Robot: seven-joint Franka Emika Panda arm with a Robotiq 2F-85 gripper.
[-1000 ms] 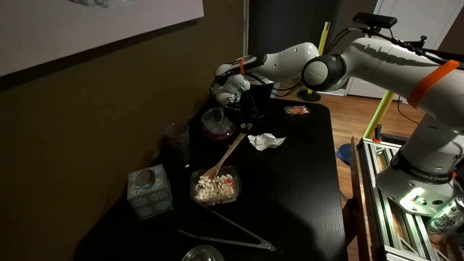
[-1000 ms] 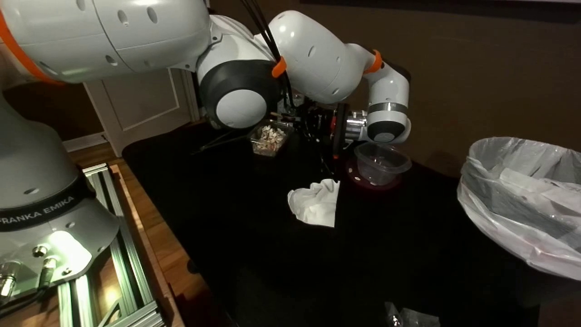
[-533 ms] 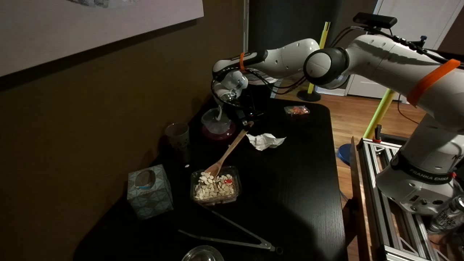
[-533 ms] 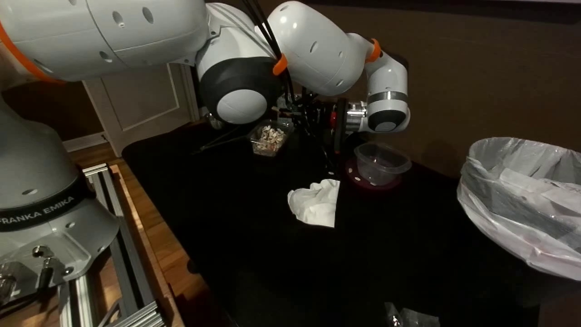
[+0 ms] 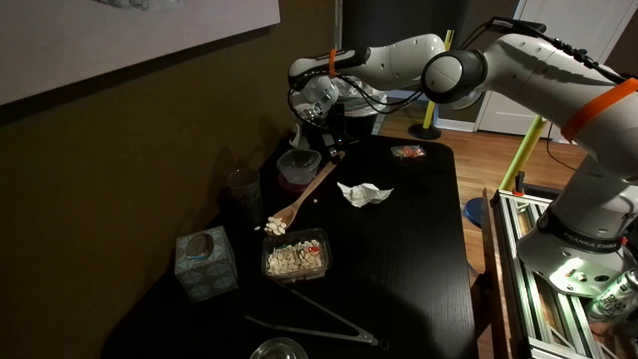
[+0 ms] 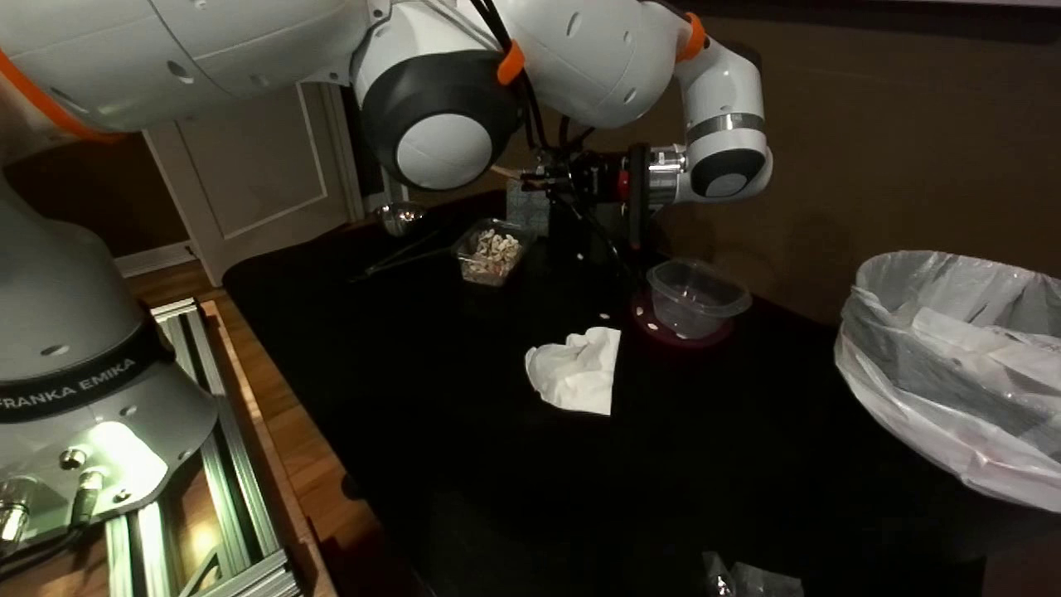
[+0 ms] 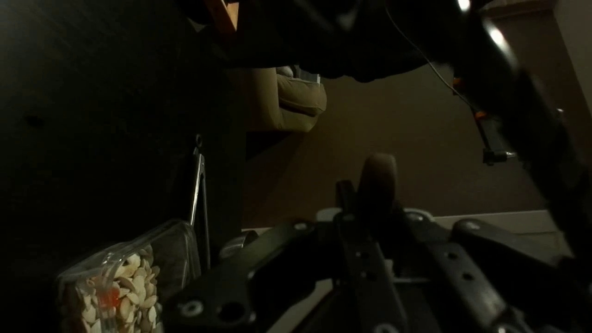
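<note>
A: Where is the wooden spoon [image 5: 312, 187]?

B: In the pincer [image 5: 334, 151], above the desk [image 5: 408, 239]. The jaws are clamped on the end of the handle, parted by no more than its thickness as far as I can see.

A: Why hold it so far back?

B: I'd guess for reach. The pincer is near the clear bowl [image 5: 299, 167], while the whole length of handle stretches out towards the plastic tub [image 5: 326, 252].

A: What about the scoop end [image 5: 288, 214]?

B: It faces up, with a small heap of pale flakes [image 5: 275, 226] on it. That facing is likely what holds them, since they look loose and nothing pins them down. The exact slope I can't tell.

A: Does it touch the tub?

B: It looks apart from it. In an exterior view the scoop end shows just past the tub's rim, seemingly raised off the desk. The tub has no lid on, so more flakes are in plain reach, along with a red bit [image 5: 313, 249].

A: And why does the bowl stand on a maroon plate [image 5: 285, 184]?

B: Perhaps to catch spills: a couple of strays [image 6: 653, 327] lie on the plate beside the bowl.

A: The tongs [image 5: 363, 335]?

B: They lie spread on the desk near the tub, with nothing gripping them, maybe because the spoon does better with small loose pieces.
</note>
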